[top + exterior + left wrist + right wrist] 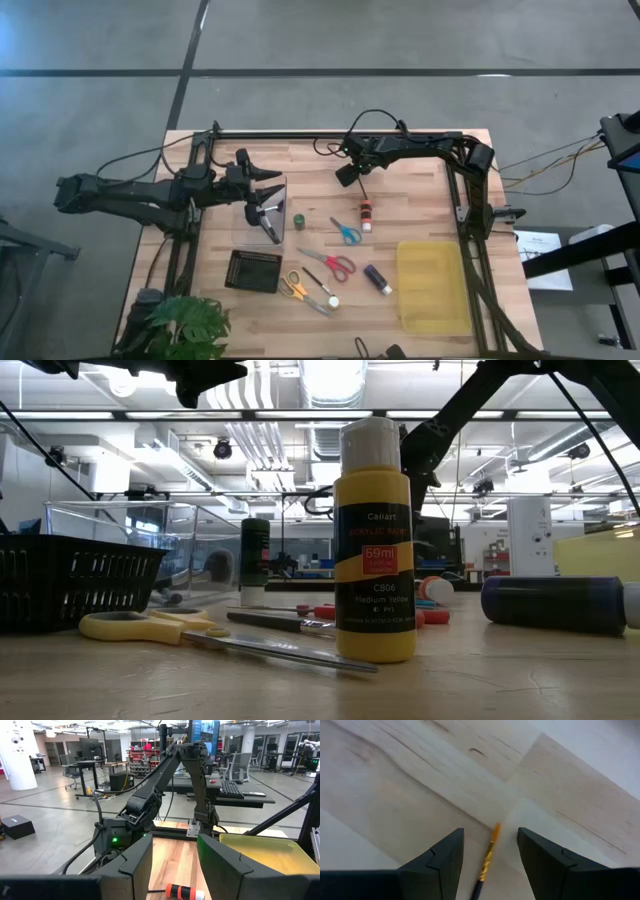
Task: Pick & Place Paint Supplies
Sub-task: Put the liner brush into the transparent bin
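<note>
A thin brush [487, 860] with an orange tip lies on the wooden table, and my right gripper [490, 836] hovers open above it, pointing steeply down with a finger on either side. In the high view this gripper [350, 174] is at the far middle of the table. Nearer lie a red paint pot [366, 215], a green pot [298, 221], blue scissors [346, 231], red scissors [335, 264], yellow scissors [293, 287] and a purple bottle [378, 279]. A yellow paint bottle [373, 540] stands upright. My left gripper [268, 176] waits open and level at the left.
A clear box [263, 214] with dark items inside stands under the left gripper. A black square tray [253, 270] sits at the near left, and a yellow rectangular bin [432, 285] at the near right. A potted plant [185, 325] is at the near left corner.
</note>
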Controlling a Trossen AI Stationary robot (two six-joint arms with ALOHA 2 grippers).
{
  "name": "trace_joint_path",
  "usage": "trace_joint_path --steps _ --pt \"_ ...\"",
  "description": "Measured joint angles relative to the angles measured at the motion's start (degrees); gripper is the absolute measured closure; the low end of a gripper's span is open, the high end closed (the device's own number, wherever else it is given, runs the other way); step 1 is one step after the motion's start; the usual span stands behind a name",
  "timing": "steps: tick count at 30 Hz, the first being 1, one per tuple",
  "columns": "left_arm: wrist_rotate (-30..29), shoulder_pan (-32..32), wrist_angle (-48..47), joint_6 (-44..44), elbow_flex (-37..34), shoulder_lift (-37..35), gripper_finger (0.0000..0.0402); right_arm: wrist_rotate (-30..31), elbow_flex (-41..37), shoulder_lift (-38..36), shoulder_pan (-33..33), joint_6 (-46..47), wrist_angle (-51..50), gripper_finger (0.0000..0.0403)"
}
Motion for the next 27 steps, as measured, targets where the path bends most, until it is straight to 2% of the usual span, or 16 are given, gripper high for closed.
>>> trace_joint_path --steps 5,7,10,14,21,27 --pt "0.00 0.00 0.02 -0.13 0.02 0.00 0.0236 0.03 -1.79 -0.20 -0.07 0.43 1.93 0.0220" --pt "0.00 0.00 0.02 -0.17 0.02 0.01 0.0236 -0.17 -2.44 -0.30 -0.09 0.41 2.88 0.0233" --pt "0.00 0.00 0.02 -0.62 0.04 -0.01 0.0236 -0.80 -3.00 -0.33 -0.31 0.42 3.49 0.0282" --pt "0.02 0.00 0.02 -1.43 0.07 -0.01 0.0236 -0.82 -3.43 -0.31 -0.46 -0.67 3.82 0.0375" --pt "0.01 0.00 -0.21 -1.75 0.04 0.01 0.0236 -2.17 -5.86 -4.07 0.66 -3.02 6.51 0.0395" --pt "0.00 0.00 -1.24 -1.84 0.00 0.03 0.0236 -1.96 -9.60 -16.05 4.03 -4.26 14.53 0.0395"
